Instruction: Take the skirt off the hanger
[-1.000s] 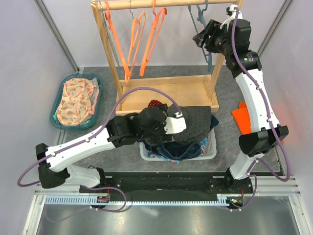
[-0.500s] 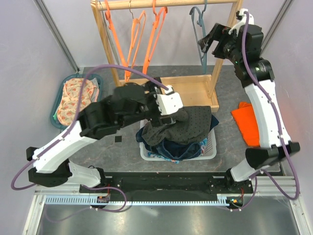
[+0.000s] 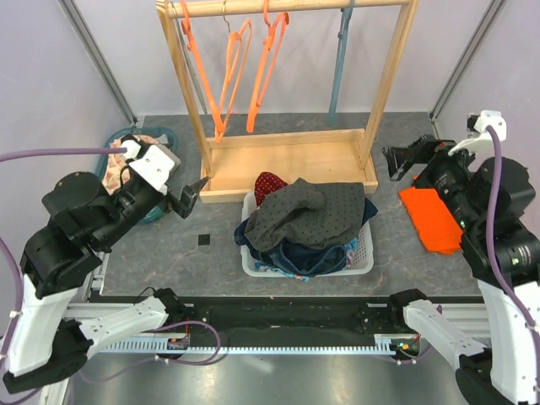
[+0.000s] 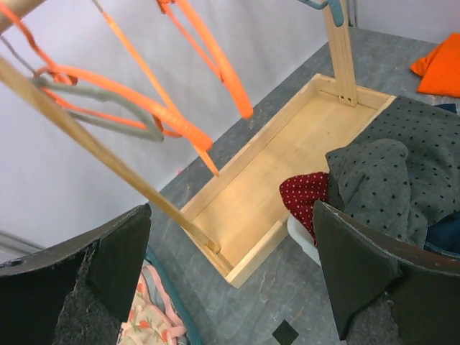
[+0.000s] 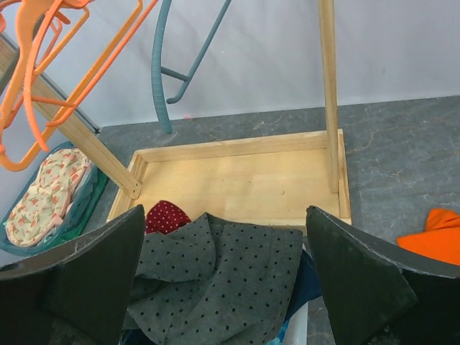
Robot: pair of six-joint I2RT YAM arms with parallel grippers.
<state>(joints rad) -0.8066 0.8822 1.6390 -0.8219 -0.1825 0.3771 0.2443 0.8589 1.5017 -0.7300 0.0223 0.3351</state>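
The grey dotted skirt (image 3: pixel 308 213) lies crumpled on top of the clothes in the white basket (image 3: pixel 253 263); it also shows in the left wrist view (image 4: pixel 402 180) and the right wrist view (image 5: pixel 230 273). A bare blue-grey hanger (image 3: pixel 339 63) hangs on the wooden rack's rail (image 3: pixel 287 7), seen too in the right wrist view (image 5: pixel 169 72). My left gripper (image 3: pixel 192 196) is open and empty, left of the basket near the rack's left post. My right gripper (image 3: pixel 396 162) is open and empty, right of the rack's base.
Orange hangers (image 3: pixel 240 72) hang on the rack. The rack's wooden base tray (image 3: pixel 287 160) lies behind the basket. A teal basket (image 3: pixel 114 148) with floral cloth is at the left. An orange cloth (image 3: pixel 430 218) lies at the right. A red dotted garment (image 3: pixel 270 181) is in the white basket.
My left gripper let go of the skirt and drew back to the left; the skirt settled in the basket. My right arm moved from the hanger to the rack's right side.
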